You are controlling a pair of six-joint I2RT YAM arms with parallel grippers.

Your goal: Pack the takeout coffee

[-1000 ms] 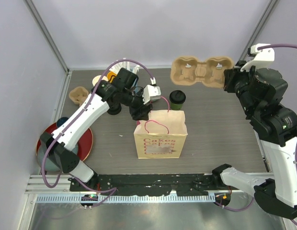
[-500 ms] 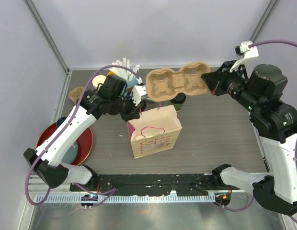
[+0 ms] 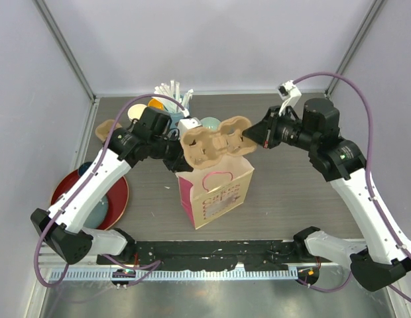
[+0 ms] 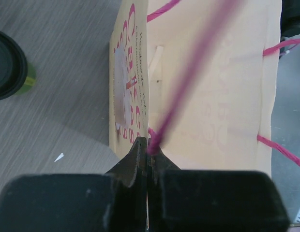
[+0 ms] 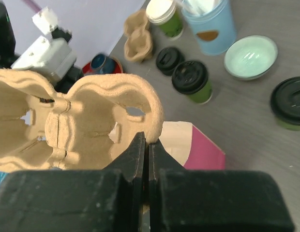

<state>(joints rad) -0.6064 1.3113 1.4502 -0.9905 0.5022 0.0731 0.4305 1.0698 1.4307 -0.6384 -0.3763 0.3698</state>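
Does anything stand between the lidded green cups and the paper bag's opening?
Yes: the cup carrier, pinched in the right end effector, hangs above the paper bag, covering much of its mouth in the top view; the lidded cups stand behind it.

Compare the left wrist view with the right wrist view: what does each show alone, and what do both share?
Left wrist only: the left end effector shut on the pink handle of the paper bag. Right wrist only: the right end effector shut on the pulp cup carrier, the blue straw cup and the pale green bowl. Both: the paper bag and a black-lidded green cup.
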